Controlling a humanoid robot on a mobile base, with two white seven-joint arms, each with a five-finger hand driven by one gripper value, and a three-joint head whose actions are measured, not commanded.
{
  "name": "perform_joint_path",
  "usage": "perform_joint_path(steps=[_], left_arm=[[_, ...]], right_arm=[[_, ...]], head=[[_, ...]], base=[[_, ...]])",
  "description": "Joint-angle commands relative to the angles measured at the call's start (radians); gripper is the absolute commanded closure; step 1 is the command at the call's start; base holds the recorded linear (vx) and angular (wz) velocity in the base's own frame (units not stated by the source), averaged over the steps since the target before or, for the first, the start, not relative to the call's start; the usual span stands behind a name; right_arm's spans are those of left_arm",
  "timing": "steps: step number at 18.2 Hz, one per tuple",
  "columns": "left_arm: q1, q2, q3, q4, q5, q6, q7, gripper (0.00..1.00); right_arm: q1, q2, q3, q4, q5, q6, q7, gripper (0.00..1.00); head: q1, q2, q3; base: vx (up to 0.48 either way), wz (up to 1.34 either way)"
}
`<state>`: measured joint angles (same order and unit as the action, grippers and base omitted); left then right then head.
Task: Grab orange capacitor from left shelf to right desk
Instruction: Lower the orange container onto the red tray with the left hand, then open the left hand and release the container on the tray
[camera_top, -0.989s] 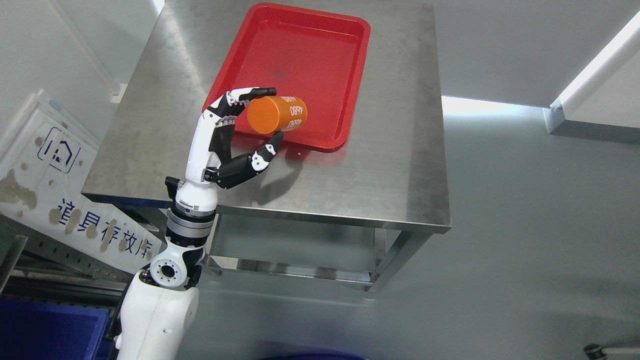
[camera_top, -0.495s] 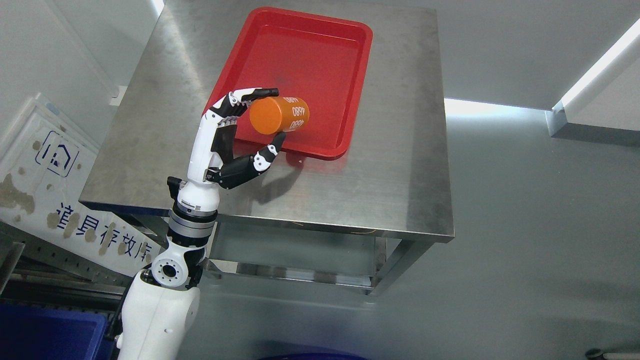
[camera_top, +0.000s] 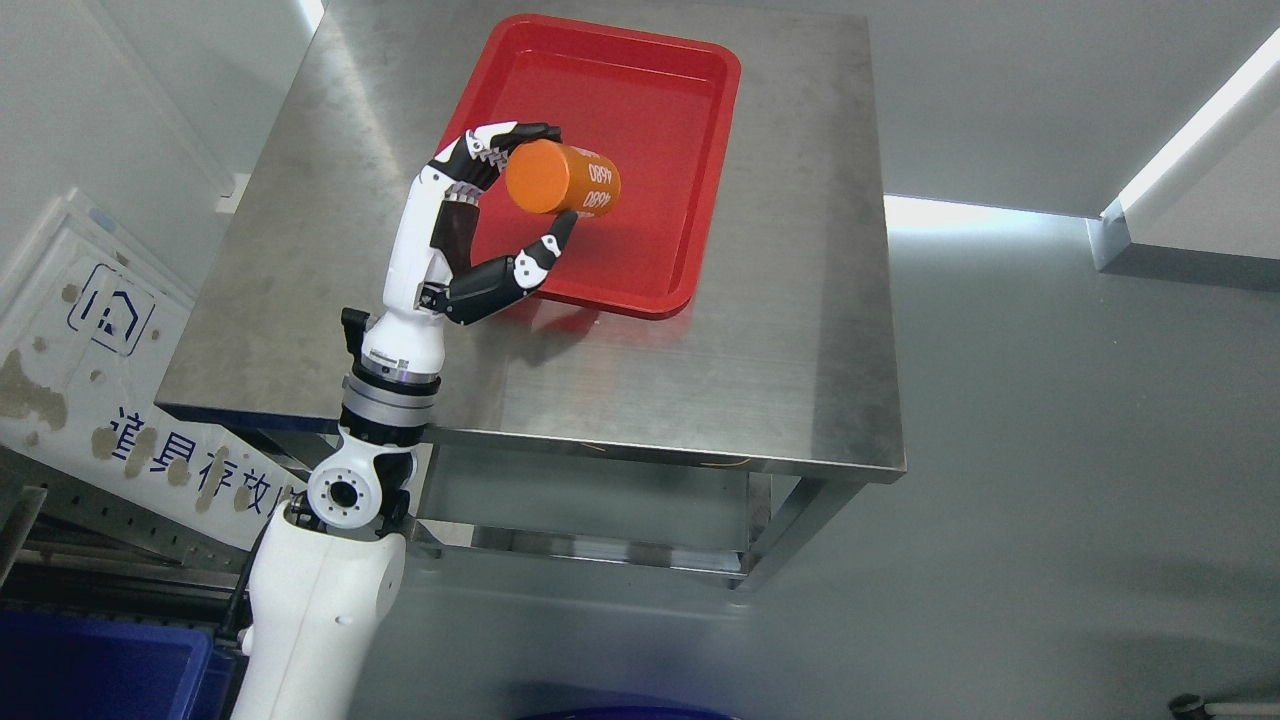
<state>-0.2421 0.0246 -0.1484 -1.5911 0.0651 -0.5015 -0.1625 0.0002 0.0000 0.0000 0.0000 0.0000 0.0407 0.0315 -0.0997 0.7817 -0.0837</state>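
The robot's left hand is gripping the orange capacitor, fingers curling over its far side while the thumb is pressing up from the near side. The capacitor is lying on its side in the grasp, flat end facing the camera, white print showing on its right end, and it is hanging over the left half of the red tray; whether it is touching the tray floor cannot be told. The tray is sitting on the far part of the steel counter, its near rim well back from the counter's near edge, its right rim leaving a bare strip of steel before the right edge. The left arm is reaching in across the counter's near-left corner. A wide band of bare counter is lying open near and to the right of the tray. A white signboard is leaning to the left of the counter, and a blue bin is showing at the near left.
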Motion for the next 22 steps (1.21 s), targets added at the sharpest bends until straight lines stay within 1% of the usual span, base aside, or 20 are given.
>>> perform_joint_path(steps=[1,5,8,11,13,15,18,22], left_arm=[[-0.143,0.006,0.027,0.15,-0.002,0.164,0.001,0.98],[-0.279,0.005,0.027,0.259,-0.024,0.244,0.003,0.98],[-0.339,-0.007,0.006,0.296,-0.019,0.369,0.001,0.97],[-0.4,-0.007,-0.057,0.333,-0.019,0.394,0.006,0.97],[-0.445,-0.007,-0.074,0.339,-0.033,0.447,0.006,0.97],[-0.465,-0.007,-0.074,0.345,-0.069,0.483,0.003,0.97],[-0.468,-0.007,-0.076,0.359,-0.158,0.485,-0.006,0.97],[-0.422,-0.007,-0.08,0.359,-0.165,0.503,-0.04,0.96]], right_arm=[[0.034,-0.017,-0.011,-0.023,0.0,-0.001,-0.001,0.0],[0.034,-0.017,-0.011,-0.023,0.0,-0.001,-0.001,0.0],[0.034,-0.017,-0.011,-0.023,0.0,-0.001,-0.001,0.0],[0.034,-0.017,-0.012,-0.023,0.0,-0.001,-0.001,0.0],[0.034,-0.017,-0.011,-0.023,0.0,-0.001,-0.001,0.0],[0.034,-0.017,-0.012,-0.023,0.0,-0.001,-0.001,0.0],[0.034,-0.017,-0.012,-0.023,0.0,-0.001,-0.001,0.0],[0.034,-0.017,-0.012,-0.023,0.0,-0.001,-0.001,0.0]], head=[[0.0,0.0,0.0],[0.0,0.0,0.0],[0.0,0.0,0.0],[0.0,0.0,0.0],[0.0,0.0,0.0],[0.0,0.0,0.0],[0.0,0.0,0.0],[0.0,0.0,0.0]], base=[[0.0,0.0],[0.0,0.0],[0.0,0.0],[0.0,0.0],[0.0,0.0],[0.0,0.0],[0.0,0.0],[0.0,0.0]])
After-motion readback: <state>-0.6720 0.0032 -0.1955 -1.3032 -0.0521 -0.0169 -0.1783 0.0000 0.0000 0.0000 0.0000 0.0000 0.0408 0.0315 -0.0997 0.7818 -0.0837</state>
